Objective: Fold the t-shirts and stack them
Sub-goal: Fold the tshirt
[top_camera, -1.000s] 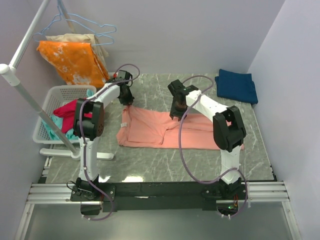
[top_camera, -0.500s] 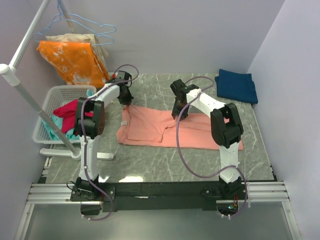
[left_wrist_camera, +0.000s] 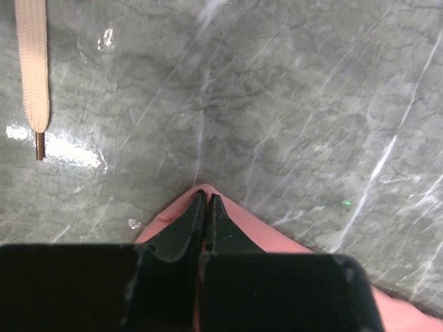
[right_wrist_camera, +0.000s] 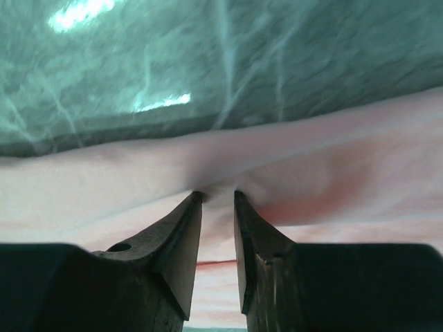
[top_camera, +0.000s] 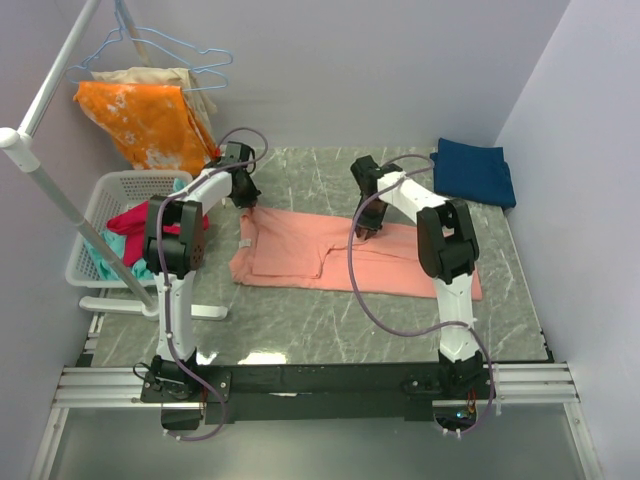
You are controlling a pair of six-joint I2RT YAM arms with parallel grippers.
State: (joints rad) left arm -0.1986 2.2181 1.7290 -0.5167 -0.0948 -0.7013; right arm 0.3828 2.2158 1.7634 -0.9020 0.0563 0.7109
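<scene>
Folding step: the salmon-pink cotton t-shirt (top_camera: 330, 255) lies flat on the grey marble table (top_camera: 300, 330). The left gripper (left_wrist_camera: 205, 200) is clenched on its far corner. The right gripper (right_wrist_camera: 216, 197) straddles a pucker at the far hem, and I honestly can't tell if it's gripped. Next, open both grippers.

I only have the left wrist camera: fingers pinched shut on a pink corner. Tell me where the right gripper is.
Observer: The right gripper is tips-down on the far edge of the same salmon-pink t-shirt, jaws slightly apart, with cloth puckered between them.
Operator: Describe how that shirt lies.
Observer: It is laid out left to right across the table, with the left gripper at its far left corner.
Operator: Locate the other t-shirt.
Observer: The navy t-shirt sits folded at the table's far right corner, apart from the pink one.
</scene>
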